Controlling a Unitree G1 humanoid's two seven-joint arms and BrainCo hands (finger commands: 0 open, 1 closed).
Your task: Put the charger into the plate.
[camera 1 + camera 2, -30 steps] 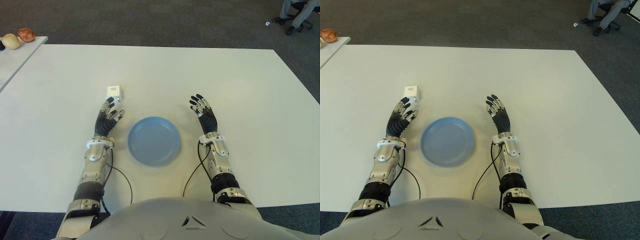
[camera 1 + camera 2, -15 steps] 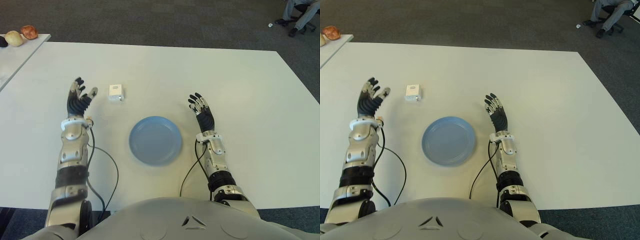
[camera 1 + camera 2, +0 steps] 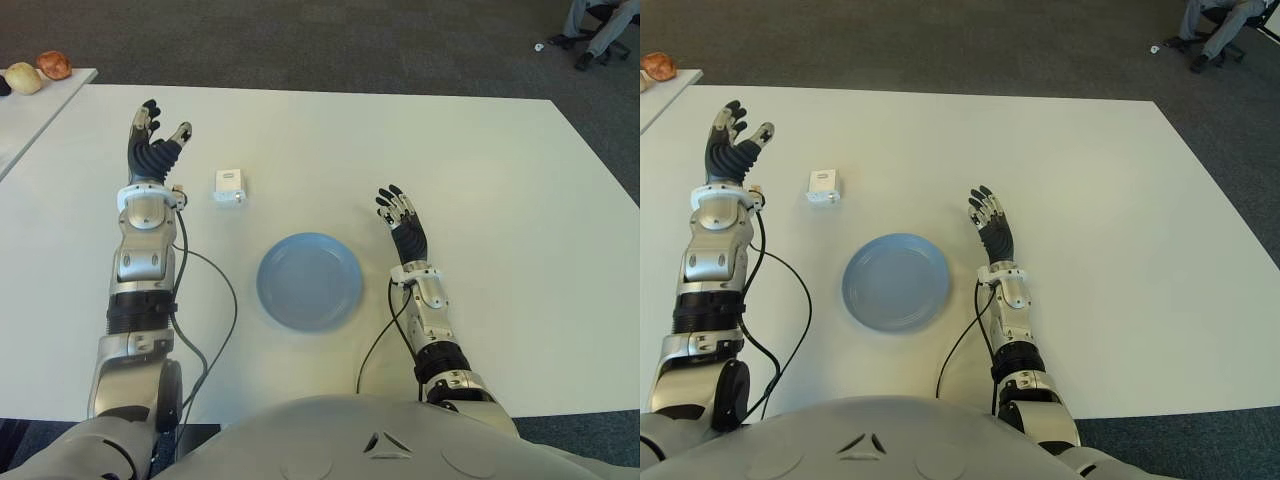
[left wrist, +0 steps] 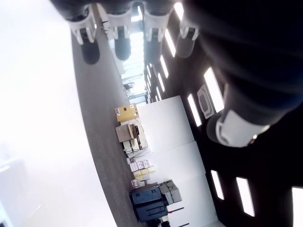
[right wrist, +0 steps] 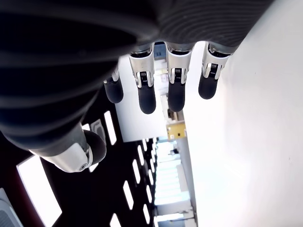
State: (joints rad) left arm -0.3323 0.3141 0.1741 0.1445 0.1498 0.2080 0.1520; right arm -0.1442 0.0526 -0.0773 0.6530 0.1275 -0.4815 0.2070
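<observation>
I see my left hand [image 3: 153,140] raised with fingers spread, holding nothing; the charger [image 3: 229,186] lies on the table [image 3: 500,180] just to its right, apparently untouched. Past it sits the plate [image 3: 309,281], with my right hand [image 3: 402,218] open beside it.

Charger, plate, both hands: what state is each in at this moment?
Charger: on the table, outside the plate, not held.
Plate: empty, flat on the table.
Left hand: open, raised left of the charger, holding nothing.
Right hand: open, right of the plate, holding nothing.
</observation>
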